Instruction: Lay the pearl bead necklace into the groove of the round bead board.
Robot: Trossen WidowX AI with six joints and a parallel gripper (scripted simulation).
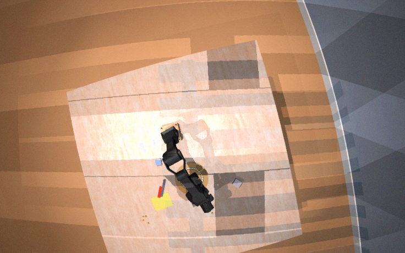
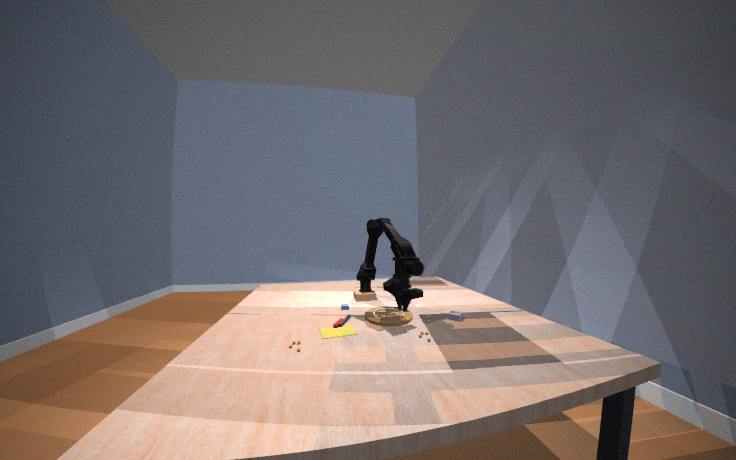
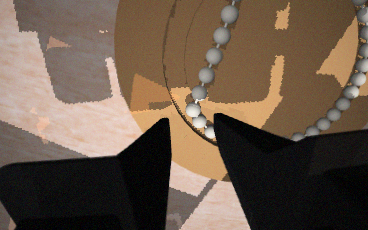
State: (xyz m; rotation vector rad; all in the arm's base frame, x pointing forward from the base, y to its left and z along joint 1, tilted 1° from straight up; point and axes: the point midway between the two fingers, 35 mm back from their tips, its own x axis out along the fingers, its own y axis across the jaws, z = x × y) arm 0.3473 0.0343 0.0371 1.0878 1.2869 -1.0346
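Observation:
The pearl bead necklace lies on the round bead board. In the wrist view its right side follows the dark groove line. Its left strand runs inside the groove, away from the outer line, and meets it again near the lower bend. My gripper is partly open with nothing between the fingers. It is low at the board's edge, with the right fingertip beside the lower beads. The right finger hides part of the necklace, and the arm hides part of the board in the top view.
A yellow sheet with a red and dark bar lies left of the board. A blue block is near the arm base and a grey block is right. Small orange beads lie toward the front.

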